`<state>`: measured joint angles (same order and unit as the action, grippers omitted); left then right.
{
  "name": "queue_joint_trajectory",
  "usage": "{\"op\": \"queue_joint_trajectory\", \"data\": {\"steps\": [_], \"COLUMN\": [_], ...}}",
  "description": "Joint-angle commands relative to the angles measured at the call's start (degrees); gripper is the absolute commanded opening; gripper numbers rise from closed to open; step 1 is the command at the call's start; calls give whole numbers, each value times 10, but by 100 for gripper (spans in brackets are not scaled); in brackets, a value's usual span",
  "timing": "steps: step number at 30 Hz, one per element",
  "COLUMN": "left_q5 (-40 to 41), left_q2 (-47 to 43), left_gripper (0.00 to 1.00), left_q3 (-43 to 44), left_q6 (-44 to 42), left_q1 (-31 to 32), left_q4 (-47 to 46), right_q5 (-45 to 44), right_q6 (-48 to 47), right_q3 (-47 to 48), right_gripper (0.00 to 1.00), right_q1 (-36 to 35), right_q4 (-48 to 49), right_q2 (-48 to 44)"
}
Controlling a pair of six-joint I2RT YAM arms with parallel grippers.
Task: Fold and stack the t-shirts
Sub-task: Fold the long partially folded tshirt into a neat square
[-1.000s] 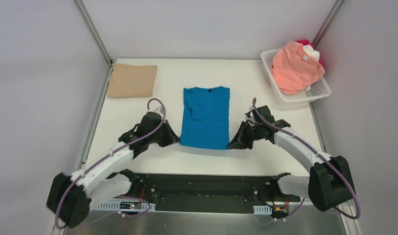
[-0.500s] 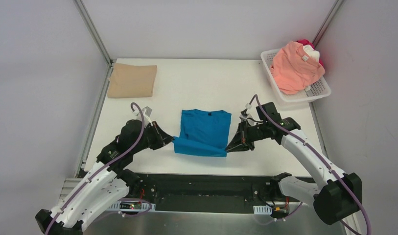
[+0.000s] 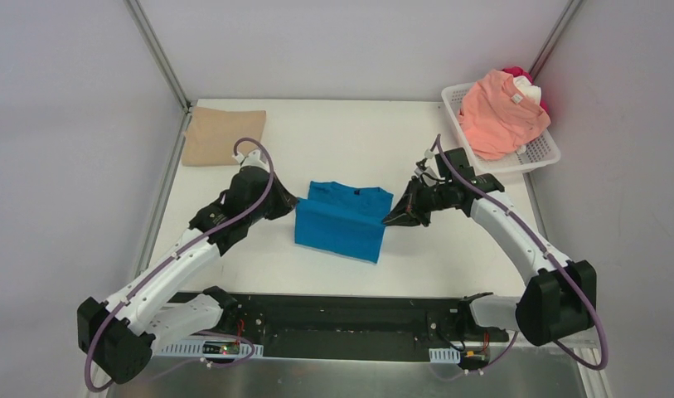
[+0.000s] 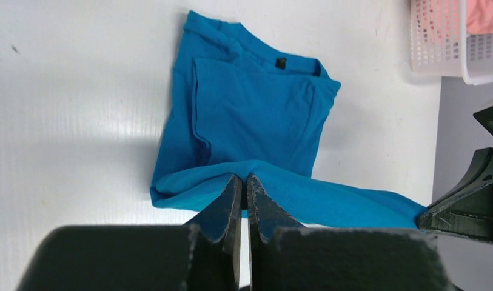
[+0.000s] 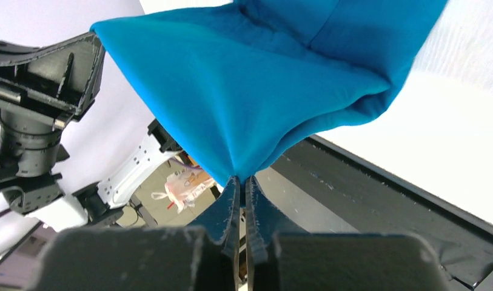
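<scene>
Blue t-shirt (image 3: 343, 220) lies mid-frame on the tabletop (image 3: 333, 124), half-folded. Our left fingers (image 4: 224, 207) and right fingers (image 5: 228, 207) each pinch a hem corner. One tan shirt (image 3: 224, 135) lies folded upper left. We judge the salmon shirt (image 3: 499, 112) and others in the basket (image 3: 540, 151) remain.

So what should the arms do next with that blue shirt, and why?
Probably carry the raised hem across to the collar and lay it down: the left gripper and right gripper each pinch a hem corner of the bright blue cloth t-shirt, folded halfway.
</scene>
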<state>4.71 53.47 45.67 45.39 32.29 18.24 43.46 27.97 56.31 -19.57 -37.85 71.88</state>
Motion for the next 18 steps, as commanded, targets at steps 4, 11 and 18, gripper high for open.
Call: {"op": "queue_joint_trajectory", "data": {"steps": [4,11,18], "left_q5": [89,47,-11], "left_q2": [98,209,316], "left_gripper": [0,0,0], "left_q3": [81,133,189], "left_q6": [-59,-79,-80], "left_q1": [-5,-25,-56], "left_q4": [-47,-74,-85], "right_q5": [-32,-72,-90], "right_q6": [-7,-1,9], "right_q3": [55,67,77], "right_gripper": [0,0,0], "right_q1": [31,51,66], "right_q4": [-2,24,64], "right_q2": [58,98,164]}}
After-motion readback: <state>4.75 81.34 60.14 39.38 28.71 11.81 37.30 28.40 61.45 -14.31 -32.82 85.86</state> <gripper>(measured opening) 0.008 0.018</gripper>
